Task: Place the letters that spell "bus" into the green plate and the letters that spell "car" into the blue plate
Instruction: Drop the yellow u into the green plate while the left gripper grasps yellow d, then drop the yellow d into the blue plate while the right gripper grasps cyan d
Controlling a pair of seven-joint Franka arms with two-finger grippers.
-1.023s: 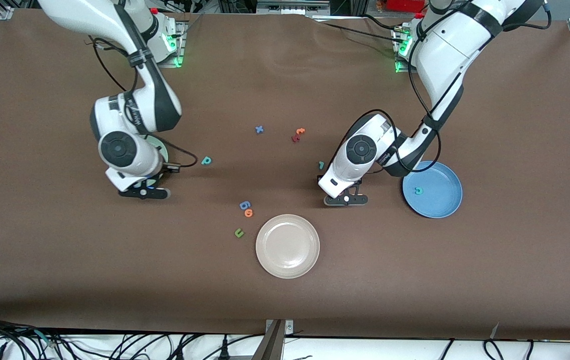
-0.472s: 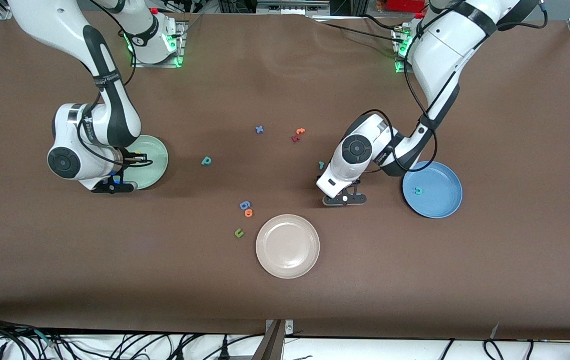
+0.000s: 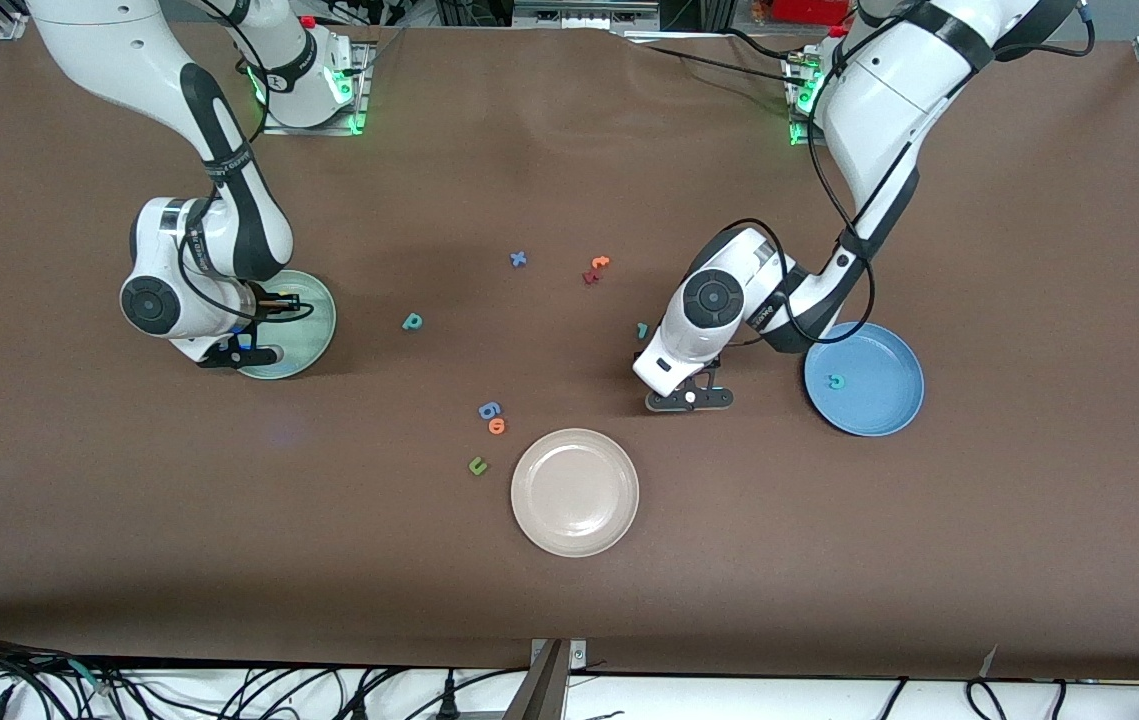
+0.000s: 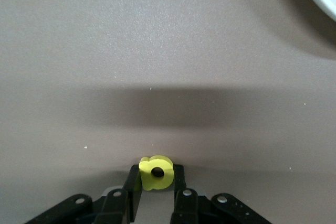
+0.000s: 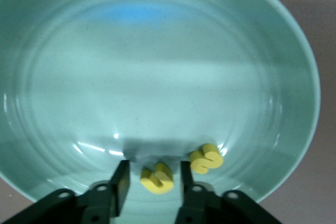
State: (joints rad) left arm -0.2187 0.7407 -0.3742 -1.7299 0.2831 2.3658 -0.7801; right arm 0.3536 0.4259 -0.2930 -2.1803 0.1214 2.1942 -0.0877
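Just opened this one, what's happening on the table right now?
Two arms are sorting foam letters into plates. The right gripper hangs over the green plate, fingers apart, with two yellow letters lying in the plate under it. The left gripper is down at the table near the blue plate, closed on a yellow letter. A teal letter already lies in the blue plate. Other letters remain scattered on the table, and a beige plate sits nearest the front camera.

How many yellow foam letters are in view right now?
3. Two lie in the round mint-green plate: one between the right hand's open fingers, one beside it. The third sits in the left hand. More may be hidden.
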